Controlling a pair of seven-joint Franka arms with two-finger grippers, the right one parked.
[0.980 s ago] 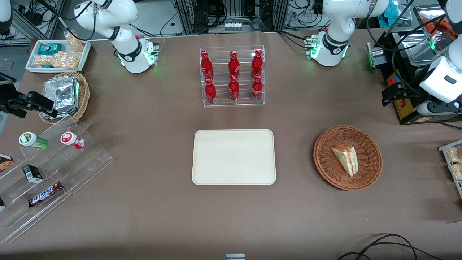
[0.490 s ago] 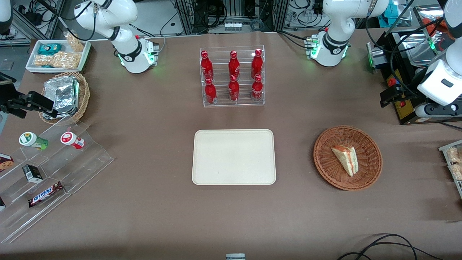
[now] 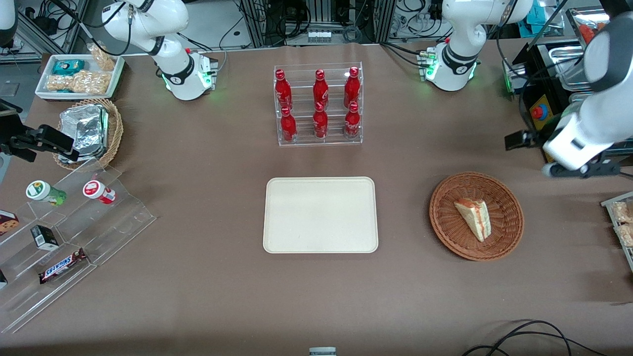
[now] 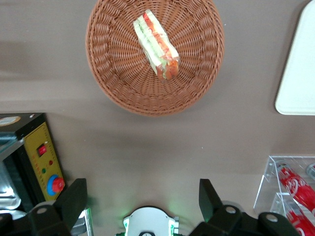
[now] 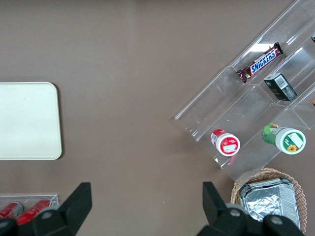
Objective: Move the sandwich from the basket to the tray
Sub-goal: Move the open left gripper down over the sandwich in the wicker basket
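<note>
From the front camera I read the tabletop [image 3: 198, 296] like a clock face with the tray [image 3: 320, 215] at its centre: the basket [image 3: 509, 232] sits at about three o'clock, well apart from the tray, toward the working arm's end of the tabletop, and the bottle rack [image 3: 319, 104] stands at twelve. The sandwich [image 3: 474, 218] lies flat in the middle of the basket, its pointed end aimed at roughly ten o'clock and its cut face, with the red and green layers, turned up; I judge that lying low in the shallow weave leaves its long sides free for a pinch from above. The tray is bare, which gives me a broad flat landing spot. My left arm hangs at around two o'clock from the basket, nearer the control box than the wicker, its forearm sloping down toward the tabletop and the gripper [image 3: 578, 169] held above the surface, off the basket's rim. In the wrist camera the gripper [image 4: 142, 206] looks straight down with its fingers spread wide and nothing between them, and the sandwich [image 4: 156, 44] and basket [image 4: 118, 88] are ahead of it, so I judge the reach is only beginning and nothing has been grasped yet.
</note>
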